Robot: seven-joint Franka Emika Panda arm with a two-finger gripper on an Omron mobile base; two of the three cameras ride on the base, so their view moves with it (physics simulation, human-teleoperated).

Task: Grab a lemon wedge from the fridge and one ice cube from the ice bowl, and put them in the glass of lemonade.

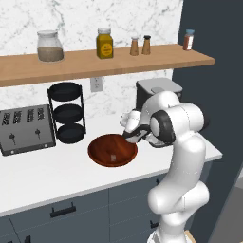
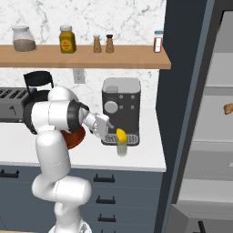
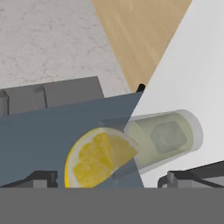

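I see the white counter (image 2: 136,157) under a marble wall; my gripper (image 3: 107,180) gapes empty, lemon wedge (image 3: 98,156) atop the glass (image 3: 168,138).

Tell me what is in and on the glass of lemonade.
A lemon wedge sits at the rim of the glass of lemonade; a pale ice cube shows inside. The glass's base is hidden.

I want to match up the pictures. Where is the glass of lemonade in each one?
Left base view: I cannot find the glass there; the robot's white arm stands in front of that spot.
Right base view: the glass stands on the counter in front of the coffee machine, with the lemon wedge on top.
Hand view: the glass lies right of middle, beside the lemon wedge.
Shared landmark: the coffee machine.
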